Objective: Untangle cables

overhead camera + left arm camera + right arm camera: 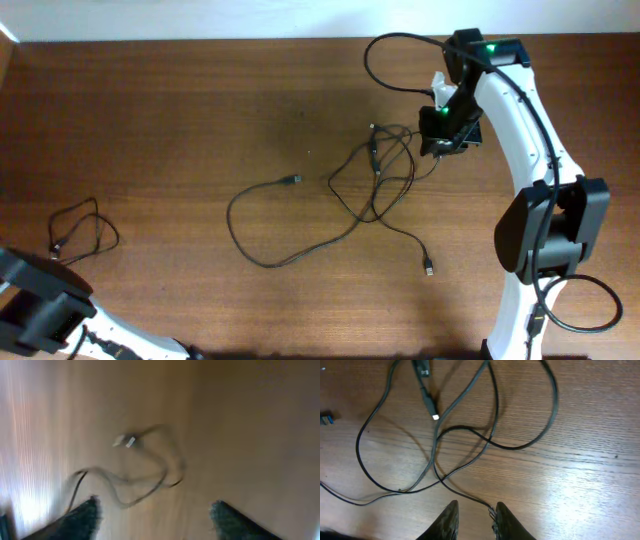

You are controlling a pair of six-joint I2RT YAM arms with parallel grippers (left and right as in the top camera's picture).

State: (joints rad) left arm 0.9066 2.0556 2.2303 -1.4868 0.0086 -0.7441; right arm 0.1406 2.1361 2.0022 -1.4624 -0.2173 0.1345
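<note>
A loose tangle of thin black cables point(381, 172) lies right of the table's middle. One strand loops left to a plug point(293, 179), another trails to a plug point(429, 268). My right gripper point(442, 147) hovers at the tangle's right edge. In the right wrist view the gripper point(476, 511) is slightly open, and a cable end point(491, 508) rests against the inner side of one finger. The crossing loops point(470, 435) lie ahead. A separate small cable point(76, 232) lies far left. It is blurred in the left wrist view point(150, 472), ahead of my open, empty left gripper point(155, 510).
The wooden table point(200, 110) has its far edge at a pale wall along the top. My left arm point(40, 305) sits at the bottom left corner. The right arm's base point(545, 240) stands at the right, with its own thick black cable looped nearby.
</note>
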